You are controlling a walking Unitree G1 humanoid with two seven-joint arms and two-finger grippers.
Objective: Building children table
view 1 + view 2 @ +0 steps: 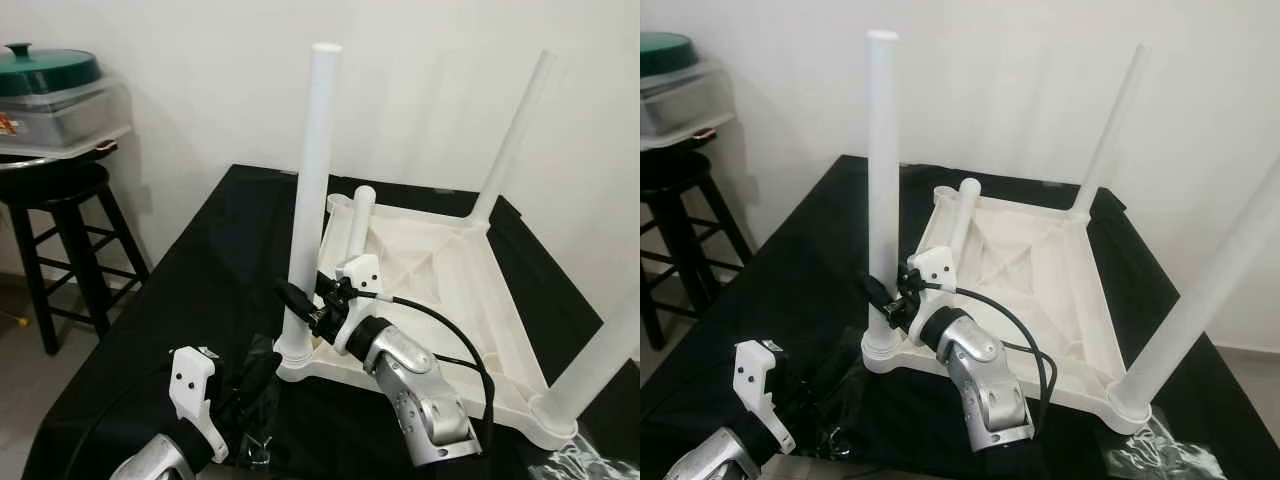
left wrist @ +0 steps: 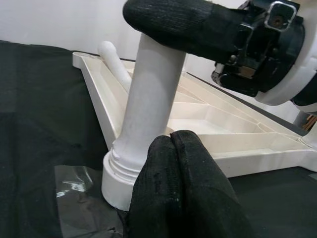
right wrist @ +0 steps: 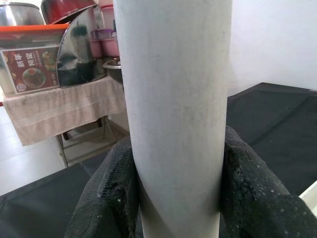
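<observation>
An upside-down white plastic tabletop (image 1: 485, 305) lies on a black-covered table (image 1: 200, 270). Three white legs stand upright in its corners: near-left (image 1: 312, 180), far-right (image 1: 515, 135) and near-right (image 1: 605, 350). Another leg (image 1: 358, 225) leans loose near the far-left corner. My right gripper (image 1: 298, 305) is shut on the near-left leg low down, with one finger (image 3: 106, 193) on each side of it. My left gripper (image 2: 173, 144) is shut with nothing in it, its tips just in front of that leg's socket (image 2: 119, 173).
A black stool (image 1: 60, 215) at the left carries a clear container with a green lid (image 1: 50, 90). Clear plastic wrap lies on the cloth by the near-left socket (image 2: 79, 181) and at the near-right corner (image 1: 590, 460). A white wall stands behind.
</observation>
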